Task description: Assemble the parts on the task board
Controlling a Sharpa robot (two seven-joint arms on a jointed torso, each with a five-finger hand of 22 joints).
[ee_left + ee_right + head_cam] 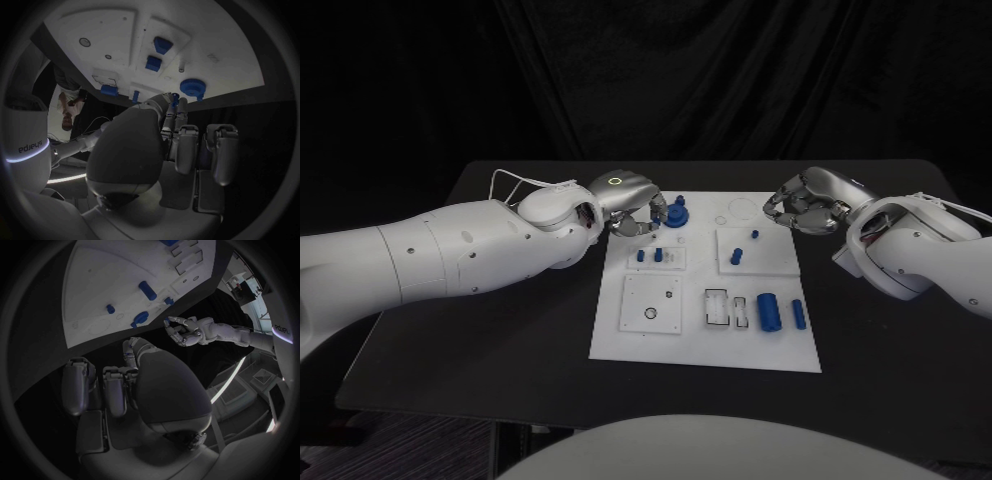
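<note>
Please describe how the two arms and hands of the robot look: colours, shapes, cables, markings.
Both arms, left arm and right arm, have smooth, rounded white shells. A thin white cable loops at each wrist. The left hand and right hand are silver metal with many jointed fingers; a small lit ring marks the back of the left hand.

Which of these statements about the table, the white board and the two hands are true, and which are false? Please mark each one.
1. The task board is white and lies on a black table. True.
2. The left hand hangs over the near edge of the board. False: it is at the board's far left corner, beside the blue gear-shaped part.
3. The right hand holds the large blue cylinder. False: that cylinder lies on the board, apart from the hand.
4. Two small blue parts stand side by side on the board. True.
</note>
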